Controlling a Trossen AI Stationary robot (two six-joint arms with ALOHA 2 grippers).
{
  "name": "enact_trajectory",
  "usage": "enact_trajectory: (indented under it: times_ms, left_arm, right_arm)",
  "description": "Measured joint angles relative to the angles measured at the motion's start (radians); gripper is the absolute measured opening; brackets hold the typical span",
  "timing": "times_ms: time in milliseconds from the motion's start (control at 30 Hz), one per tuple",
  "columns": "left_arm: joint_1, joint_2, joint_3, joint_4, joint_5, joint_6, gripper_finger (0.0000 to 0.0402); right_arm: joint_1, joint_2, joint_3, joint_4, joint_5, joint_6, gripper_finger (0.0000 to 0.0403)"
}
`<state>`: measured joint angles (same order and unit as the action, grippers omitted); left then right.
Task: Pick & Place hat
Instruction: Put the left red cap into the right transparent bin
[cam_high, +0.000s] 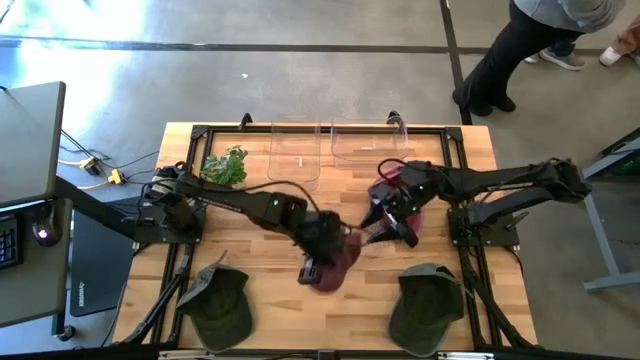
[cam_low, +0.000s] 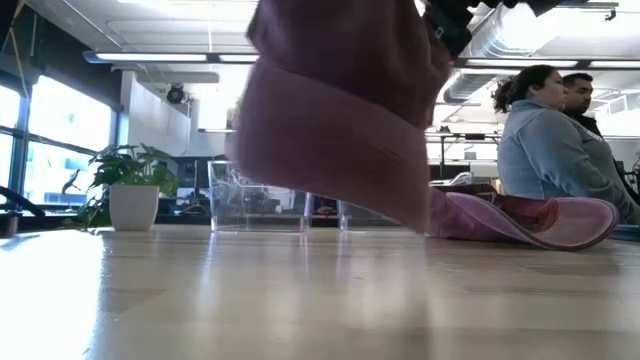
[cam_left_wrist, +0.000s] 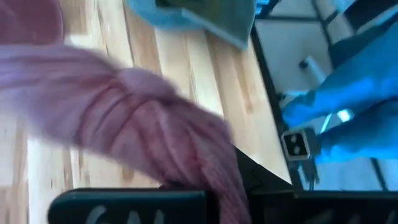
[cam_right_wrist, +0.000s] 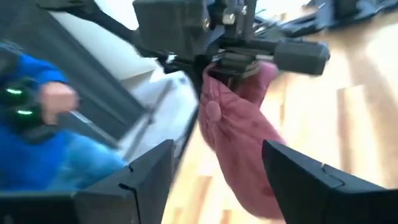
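High view is showing the left gripper (cam_high: 318, 268) clamping the pink hat (cam_high: 338, 262) at frame centre, the right gripper (cam_high: 392, 226) gaping wide, so carrying follows.

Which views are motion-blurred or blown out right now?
Both wrist views are smeared: the pink cloth hat streaks across the left wrist view, and the right wrist view blurs around it. Low view: windows and ceiling lights glare, sheen on the pale wooden table, hat close and soft. High view is sharp and evenly lit.
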<state>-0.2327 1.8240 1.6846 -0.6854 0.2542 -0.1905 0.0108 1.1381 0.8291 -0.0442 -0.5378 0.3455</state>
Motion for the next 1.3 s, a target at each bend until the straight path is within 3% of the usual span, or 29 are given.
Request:
enact_trajectory:
  times_ms: [200,300,600,900,1033,1233,1300]
  left_arm:
    - [0.032,0.0,0.0,0.08,0.024,0.003,0.0002]
    - [0.04,0.0,0.0,0.085,0.03,0.003,0.0001]
    - [0.038,0.0,0.0,0.092,0.05,0.003,0.0001]
    - [0.037,0.0,0.0,0.092,0.046,0.0,0.0001]
    - [0.038,0.0,0.002,0.083,0.05,-0.001,0.0001]
    - [0.039,0.0,0.002,0.067,0.037,0.001,0.0001]
    - [0.039,0.0,0.002,0.045,0.031,0.003,0.0004]
  right_arm:
    - [0.083,0.013,0.0,-0.038,0.27,-0.178,0.0246]
    - [0.093,0.013,0.001,-0.024,0.319,-0.227,0.0246]
    - [0.082,0.101,0.091,-0.069,0.199,-0.328,0.0245]
    - [0.078,0.26,0.209,-0.072,-0.028,-0.337,0.0236]
    - [0.09,0.277,0.24,-0.082,-0.065,-0.281,0.0178]
    - [0.09,0.277,0.221,-0.106,-0.112,-0.217,0.0024]
    - [0.093,0.277,0.213,-0.116,-0.111,-0.203,0.0015]
